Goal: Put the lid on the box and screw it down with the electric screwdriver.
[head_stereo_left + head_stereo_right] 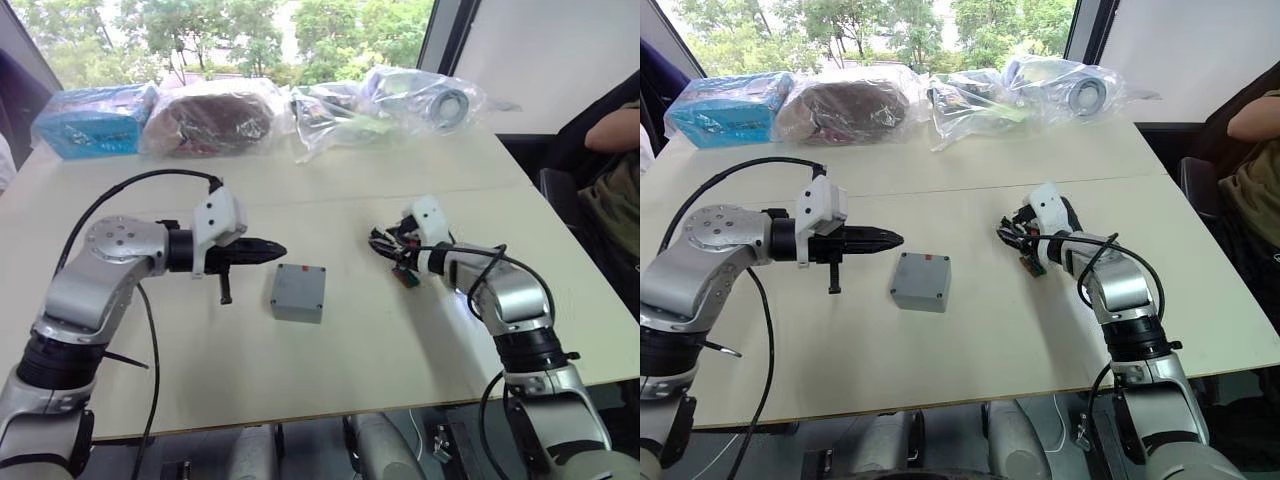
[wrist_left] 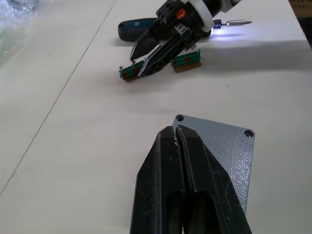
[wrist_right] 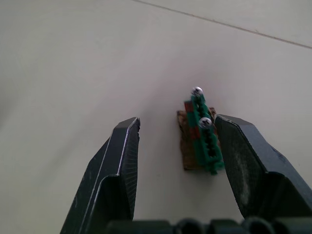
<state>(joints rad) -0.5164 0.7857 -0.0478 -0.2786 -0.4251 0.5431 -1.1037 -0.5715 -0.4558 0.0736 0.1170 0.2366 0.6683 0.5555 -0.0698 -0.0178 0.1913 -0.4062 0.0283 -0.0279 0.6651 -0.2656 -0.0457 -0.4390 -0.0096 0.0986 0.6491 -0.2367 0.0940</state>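
**Lid on box, screwdriver lying by right hand, not yet picked up**

Box (image 1: 298, 292) sits mid-frame on the worktop (image 1: 330, 380), lid (image 2: 226, 146) already flat on top, corner holes visible, looks square to the box. Left hand (image 1: 272, 250) hovers just left of and above the box, fingers pressed together, holding nothing. Right hand (image 3: 178, 146) at centre-right of the head view, fingers spread, empty, one finger close beside a green connector block (image 3: 204, 134) lying on the worktop. A second connector block (image 2: 185, 62) lies just beside it. Screwdriver (image 2: 141, 28) lies flat on the worktop beyond the right hand in the left wrist view, bit (image 2: 236, 22) sticking out, white light on at its tip.

Handling guess: screwdriver is a stiff, smooth round barrel, likely to roll or twist in a two-finger pinch; best taken across the mid-barrel, away from the bit, gripped firmly enough to resist torque. Box and lid look like rigid cast metal or hard plastic, light, not fragile; lid is loose till screwed, so a nudge could slide it. Box may need steadying at its side walls. Bagged items (image 1: 215, 118) across the top of frame, close together.
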